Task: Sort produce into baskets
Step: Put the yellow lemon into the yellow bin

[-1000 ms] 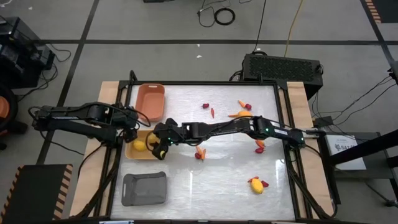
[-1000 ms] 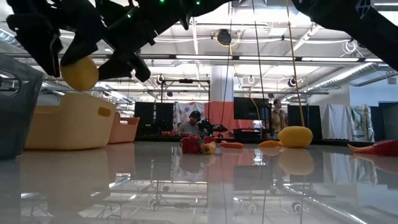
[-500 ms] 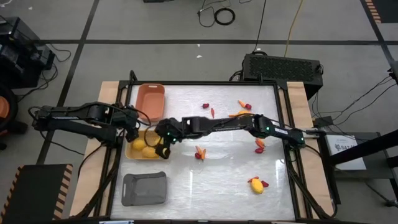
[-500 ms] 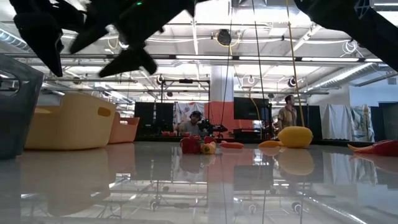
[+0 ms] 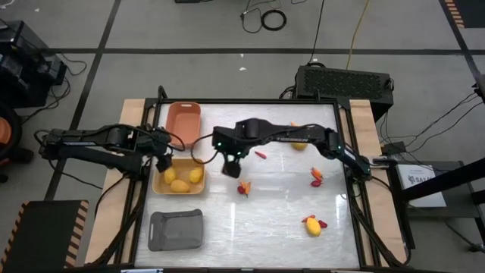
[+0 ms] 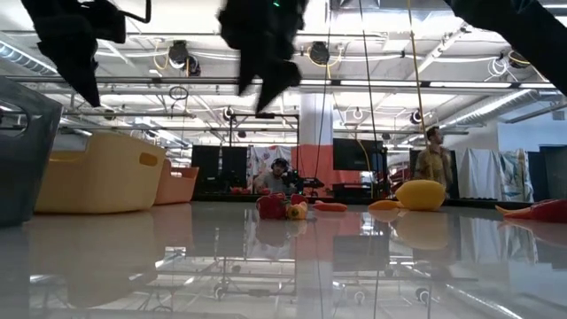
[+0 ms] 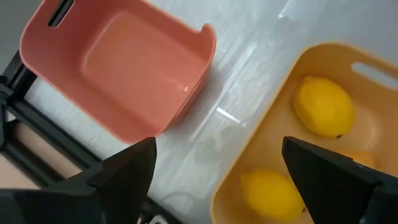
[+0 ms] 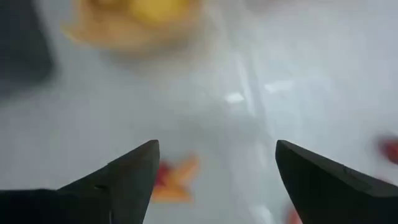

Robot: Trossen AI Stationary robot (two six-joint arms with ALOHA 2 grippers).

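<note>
- The white table [image 5: 288, 220] fills my overhead view, with three baskets down its left side: salmon basket [image 5: 183, 123] at the far end, yellow basket [image 5: 180, 177] in the middle, grey basket [image 5: 176, 230] nearest.
- My right arm reaches across the table; the right gripper [image 5: 231, 168] hangs over bare table just right of the yellow basket, fingers spread wide and holding nothing.
- My left gripper [image 5: 162, 161] hovers at the gap between the salmon and yellow baskets, jaws fully apart, empty.
- Three yellow fruits [image 5: 195, 175] lie inside the yellow basket; the left wrist view shows two of them.
- The closest loose produce is the small orange-and-red cluster [image 5: 243, 186], just beside the right gripper, on its near-right side, and well apart from the left one. I judge the right arm should take it.
- I cannot tell the cluster's long axis.
- More pieces lie further right: a yellow fruit [image 5: 311, 225] near the front, small orange and red bits [image 5: 317, 177] by the right edge.
</note>
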